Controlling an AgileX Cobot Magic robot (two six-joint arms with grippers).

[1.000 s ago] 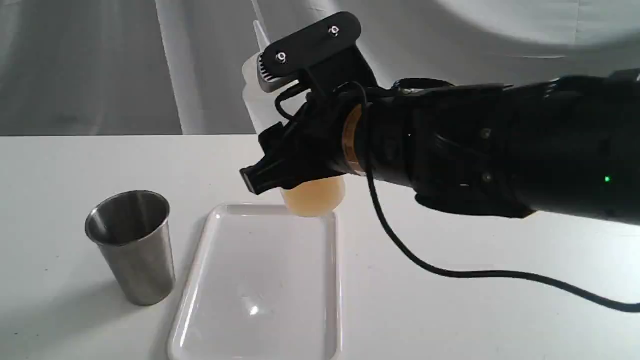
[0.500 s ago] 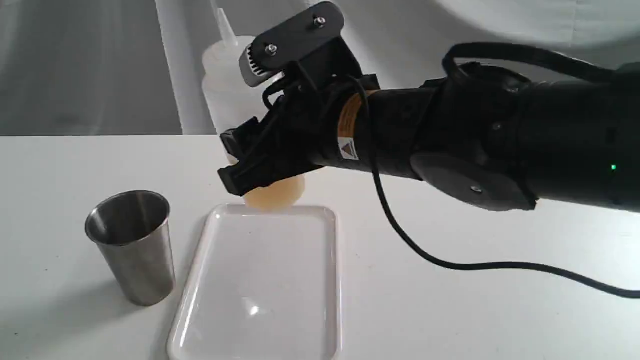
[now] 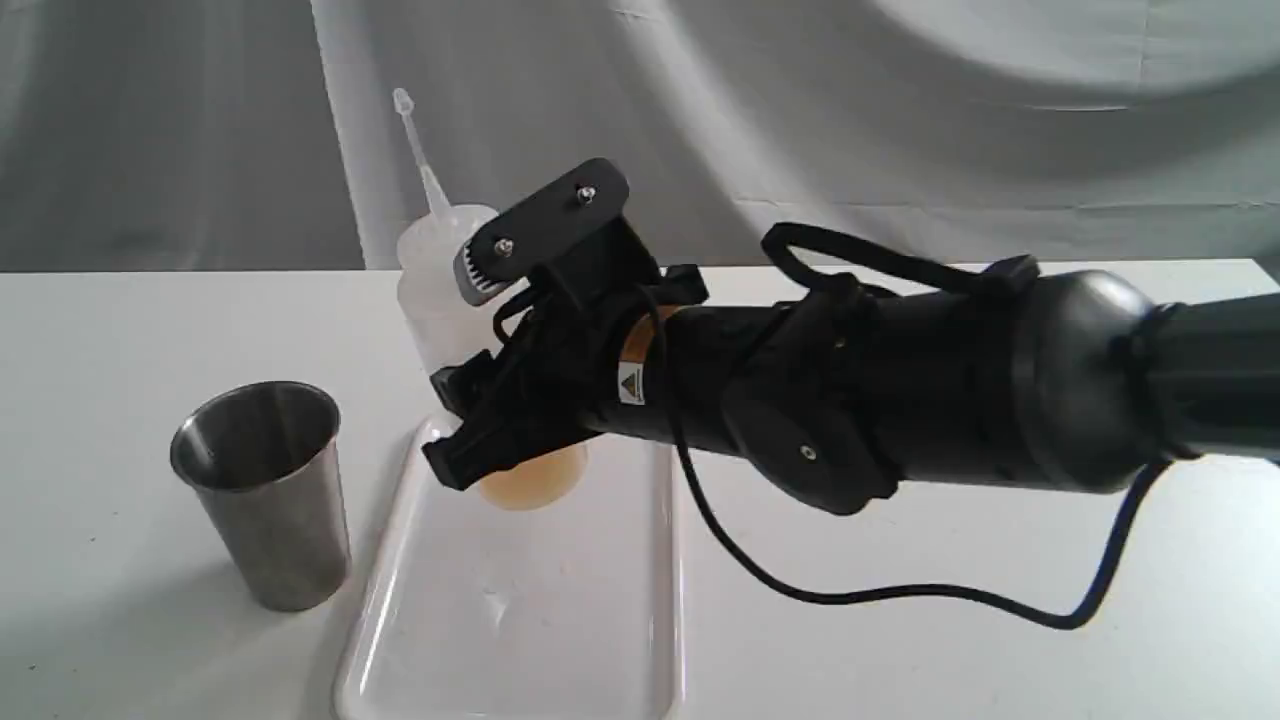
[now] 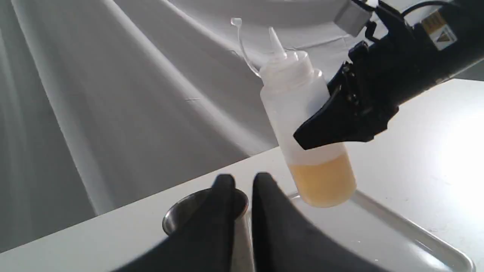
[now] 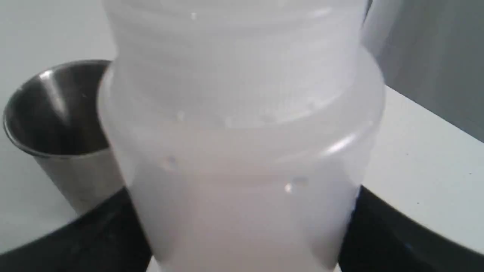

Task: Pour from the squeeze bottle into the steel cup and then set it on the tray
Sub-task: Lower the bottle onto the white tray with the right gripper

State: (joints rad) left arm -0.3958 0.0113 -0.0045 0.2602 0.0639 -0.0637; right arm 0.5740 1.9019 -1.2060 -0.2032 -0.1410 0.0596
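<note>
Right pincer (image 3: 485, 445) clenched round tilted squeeze bottle (image 3: 440, 290), base over far end of tray (image 3: 520, 620); steel cup (image 3: 262, 490) beside tray

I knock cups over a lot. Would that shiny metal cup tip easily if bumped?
Probably, if bumped high: the steel cup is narrower at its base than its rim. Being metal, it likely wouldn't break. Tipped, it might roll.

Exterior frontal — right wrist very close; all share steel cup (image 3: 262, 490).

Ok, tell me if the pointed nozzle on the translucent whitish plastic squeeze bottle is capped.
No, the nozzle of the squeeze bottle is bare, and its tethered cap sits off to one side.
</note>
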